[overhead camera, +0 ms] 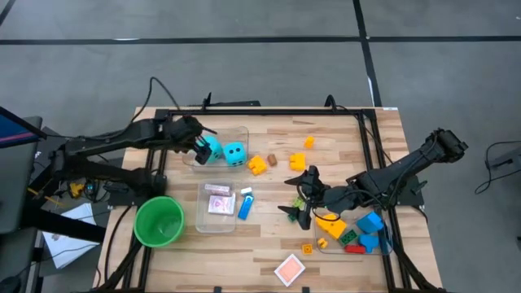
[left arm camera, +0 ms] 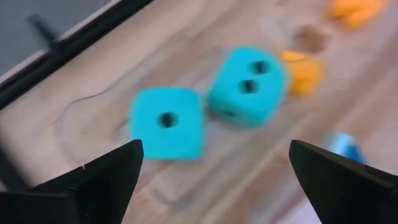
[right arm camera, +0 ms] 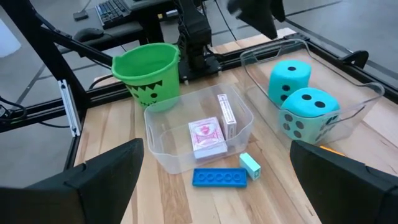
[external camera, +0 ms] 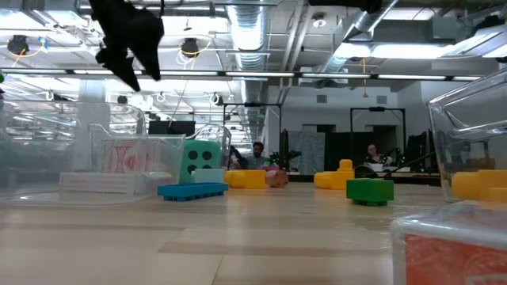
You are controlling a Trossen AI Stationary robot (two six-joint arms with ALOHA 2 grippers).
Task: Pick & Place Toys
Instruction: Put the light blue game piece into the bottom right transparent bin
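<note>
Dice, two cyan foam cubes with black dots, sit touching inside a clear bin at the counter's back. Left end effector hovers over them, wide open, empty; right end effector likewise. No readable writing.

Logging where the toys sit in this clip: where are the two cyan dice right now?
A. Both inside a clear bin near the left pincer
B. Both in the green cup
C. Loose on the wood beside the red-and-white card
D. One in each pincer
A: the two cyan dice sit side by side inside a clear bin, with the open left pincer hovering just over them.
</note>
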